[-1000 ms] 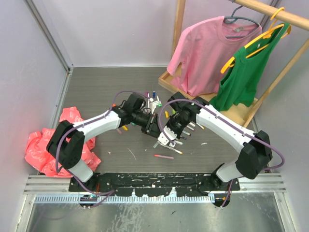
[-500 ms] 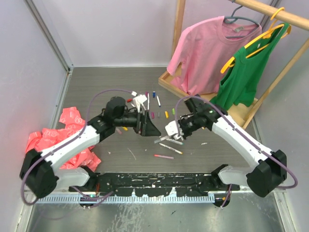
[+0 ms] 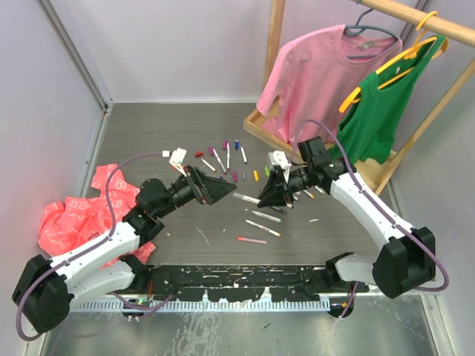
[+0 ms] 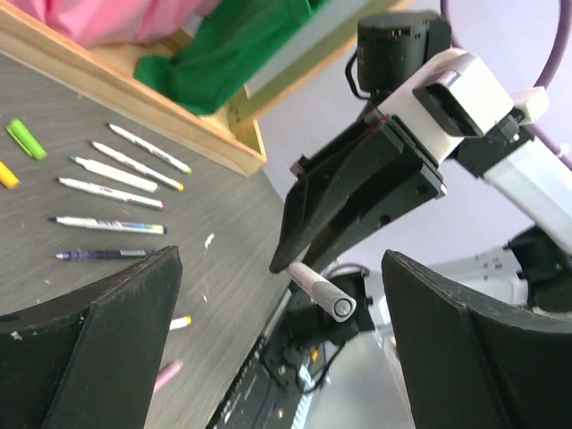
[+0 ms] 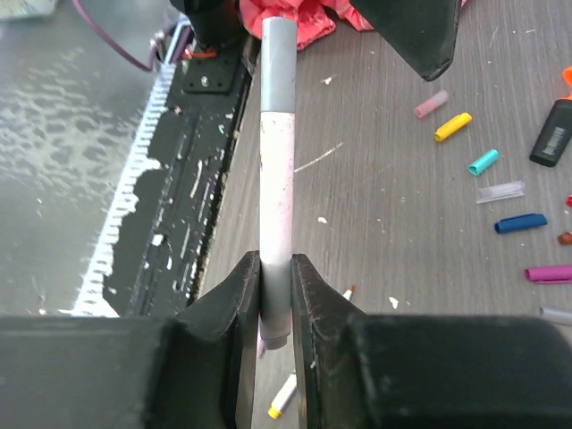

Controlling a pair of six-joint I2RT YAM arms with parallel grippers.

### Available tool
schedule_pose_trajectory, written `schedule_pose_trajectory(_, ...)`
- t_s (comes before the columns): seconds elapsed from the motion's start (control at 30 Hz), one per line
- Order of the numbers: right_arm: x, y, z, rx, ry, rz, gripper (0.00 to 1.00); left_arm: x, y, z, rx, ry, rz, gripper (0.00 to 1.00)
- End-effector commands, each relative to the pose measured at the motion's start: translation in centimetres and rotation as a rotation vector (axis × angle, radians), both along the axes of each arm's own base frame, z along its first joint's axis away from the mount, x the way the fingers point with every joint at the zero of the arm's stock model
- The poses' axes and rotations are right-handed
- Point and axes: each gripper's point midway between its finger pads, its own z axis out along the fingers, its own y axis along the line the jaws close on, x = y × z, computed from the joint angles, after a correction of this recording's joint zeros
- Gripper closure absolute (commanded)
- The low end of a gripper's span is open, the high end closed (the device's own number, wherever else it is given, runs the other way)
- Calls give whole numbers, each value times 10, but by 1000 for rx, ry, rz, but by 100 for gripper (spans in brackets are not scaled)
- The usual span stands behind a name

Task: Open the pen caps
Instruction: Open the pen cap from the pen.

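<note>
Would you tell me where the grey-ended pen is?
The pen is clamped in the right gripper, mid-table in the top view, pointing at the open left gripper.

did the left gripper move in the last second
Yes. The left gripper has pulled back leftward, away from the wooden rack and toward the red bag, and its jaws now stand open.

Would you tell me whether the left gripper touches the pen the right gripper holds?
Apart. The left wrist view shows the left gripper wide open, clear of the pen.
</note>
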Motion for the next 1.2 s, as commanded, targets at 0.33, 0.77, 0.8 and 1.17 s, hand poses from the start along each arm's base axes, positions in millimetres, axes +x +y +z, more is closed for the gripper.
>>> schedule_pose_trajectory(0.33, 12, 13, 10, 69, 218, -56, 99, 14, -10, 36, -136, -84, 144, 38)
schedule_pose_trajectory(0.77, 18, 14, 5, 56, 251, -98, 99, 18, -19, 27, -107, -50, 167, 54)
schedule_pose_trajectory(0.8, 18, 14, 5, 56, 255, -100, 99, 19, -19, 26, -103, -47, 174, 55)
schedule_pose_trajectory(1.17, 23, 17, 2, 55, 324, -134, 99, 22, -15, 20, -80, -35, 207, 69)
